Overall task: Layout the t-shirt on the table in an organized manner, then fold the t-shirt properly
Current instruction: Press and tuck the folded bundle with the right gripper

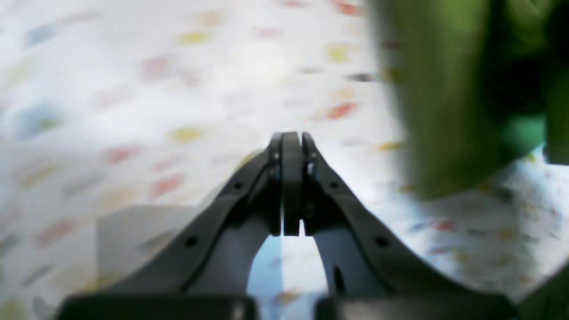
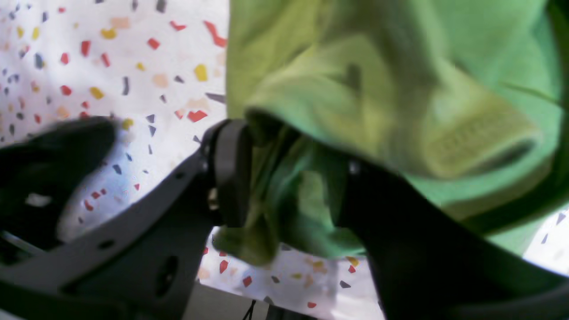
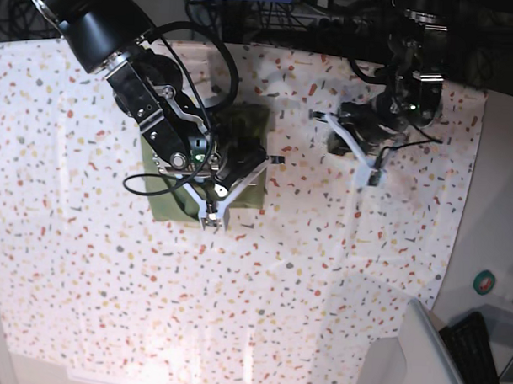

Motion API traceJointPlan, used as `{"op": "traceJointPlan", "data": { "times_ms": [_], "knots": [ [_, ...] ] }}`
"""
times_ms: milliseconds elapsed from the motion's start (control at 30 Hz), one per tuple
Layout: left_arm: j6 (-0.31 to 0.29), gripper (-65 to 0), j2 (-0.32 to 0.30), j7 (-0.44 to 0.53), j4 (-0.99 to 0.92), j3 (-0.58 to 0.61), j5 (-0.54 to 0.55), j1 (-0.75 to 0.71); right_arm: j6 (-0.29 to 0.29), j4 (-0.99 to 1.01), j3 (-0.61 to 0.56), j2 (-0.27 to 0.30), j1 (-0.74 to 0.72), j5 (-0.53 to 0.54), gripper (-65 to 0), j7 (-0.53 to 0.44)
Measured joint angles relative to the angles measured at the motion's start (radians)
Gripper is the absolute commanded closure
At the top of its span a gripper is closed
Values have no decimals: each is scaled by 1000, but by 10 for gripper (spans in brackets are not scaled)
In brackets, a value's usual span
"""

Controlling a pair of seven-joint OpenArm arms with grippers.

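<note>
The olive-green t-shirt (image 3: 167,207) lies bunched into a compact rectangle on the speckled table (image 3: 304,269), left of centre in the base view. My right gripper (image 2: 306,186) is down on its near edge, open. Its jaws stand well apart, and a loose bunch of the t-shirt (image 2: 293,204) sits between them, touching the left finger (image 2: 231,173). More folds of cloth drape over the right finger. My left gripper (image 1: 291,142) is shut on nothing, low over bare table, and the t-shirt (image 1: 440,98) shows blurred to its right. The left arm (image 3: 372,129) is at the far right of the table.
The table's right edge (image 3: 457,249) borders a plain grey-white surface. Beyond that edge sit a black keyboard (image 3: 478,351) and a small green round object (image 3: 485,282). Cables and frame parts (image 3: 271,11) line the far side.
</note>
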State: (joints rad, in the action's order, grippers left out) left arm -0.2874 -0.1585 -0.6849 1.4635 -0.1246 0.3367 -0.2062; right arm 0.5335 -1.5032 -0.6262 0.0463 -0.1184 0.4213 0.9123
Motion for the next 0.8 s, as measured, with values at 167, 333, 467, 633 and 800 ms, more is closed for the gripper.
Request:
{"op": "traceJointPlan", "data": {
  "times_ms": [167, 333, 467, 633, 800],
  "knots": [
    [3, 0, -74, 0, 25, -158, -5, -64, 0, 0, 0, 0, 0, 0, -332, -3],
    [0, 0, -100, 0, 24, -314, 0, -98, 1, -3, -42, 3, -4, -7, -332, -7],
    [-87, 0, -113, -95, 24, -437, -3, -96, 1, -2, -93, -5, -4, 4, -332, -3],
    [-240, 0, -108, -215, -7, -586, -3, -18, 0, 0, -136, -11, -5, -3, -332, -45],
    [-253, 0, -113, -229, -61, -647, -14, -2, 1, -66, -169, -6, -5, -4, -305, 19]
  ]
}}
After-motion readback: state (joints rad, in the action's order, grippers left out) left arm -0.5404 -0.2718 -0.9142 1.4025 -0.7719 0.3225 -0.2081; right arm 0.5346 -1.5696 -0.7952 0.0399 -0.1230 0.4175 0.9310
